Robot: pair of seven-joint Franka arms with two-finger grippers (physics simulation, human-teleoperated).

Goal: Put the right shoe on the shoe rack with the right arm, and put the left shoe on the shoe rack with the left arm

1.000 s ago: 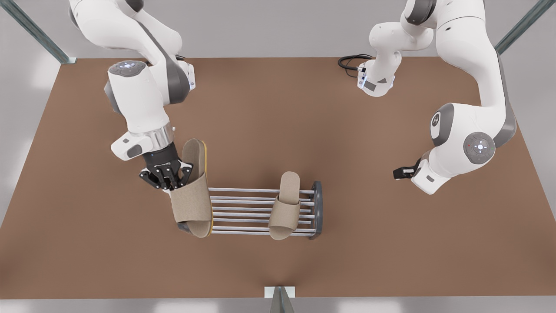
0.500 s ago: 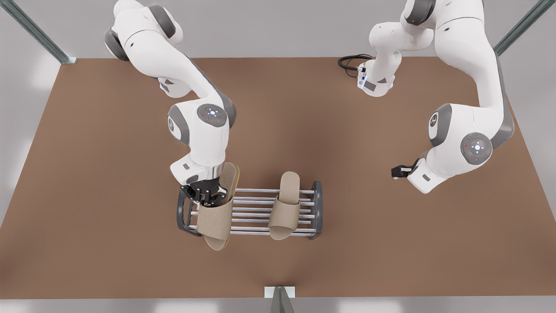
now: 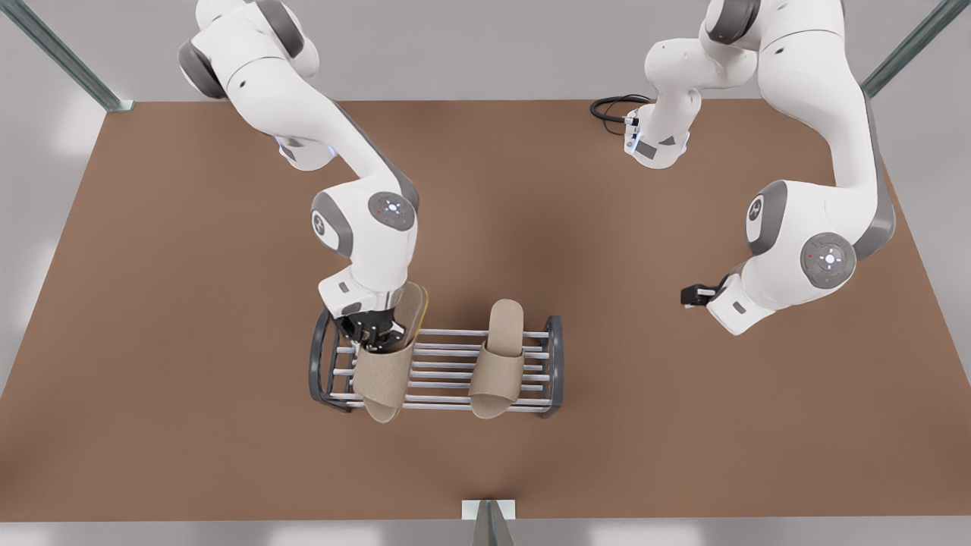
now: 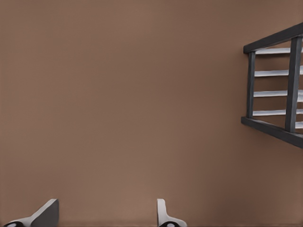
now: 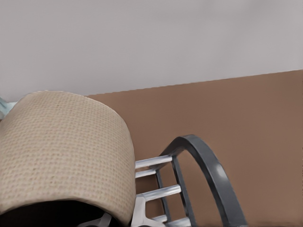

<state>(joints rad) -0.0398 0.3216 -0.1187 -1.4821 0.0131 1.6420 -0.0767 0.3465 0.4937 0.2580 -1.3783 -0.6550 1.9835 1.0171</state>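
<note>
On the front view's left, my right gripper (image 3: pixel 372 332) is shut on the strap edge of the right shoe (image 3: pixel 385 368), a beige slipper lying across the silver bars of the shoe rack (image 3: pixel 318 364) near its end frame. In the right wrist view the slipper's strap (image 5: pixel 61 146) is close up, with the rack's dark end frame (image 5: pixel 208 165) beside it. The left shoe (image 3: pixel 498 364) rests flat on the rack's other half. My left gripper (image 3: pixel 694 294) waits open off the front view's right; its fingertips (image 4: pixel 47 213) hold nothing and the rack's end (image 4: pixel 284 127) lies ahead.
The brown table (image 3: pixel 645 425) stretches around the rack on all sides. A black cable (image 3: pixel 611 110) coils at the base of the arm at the back right. Metal frame posts (image 3: pixel 68 64) stand at the table's corners.
My right arm has swung toward the front view's right and come down, bringing the slipper from beside the rack's end onto its bars. The left arm has barely shifted.
</note>
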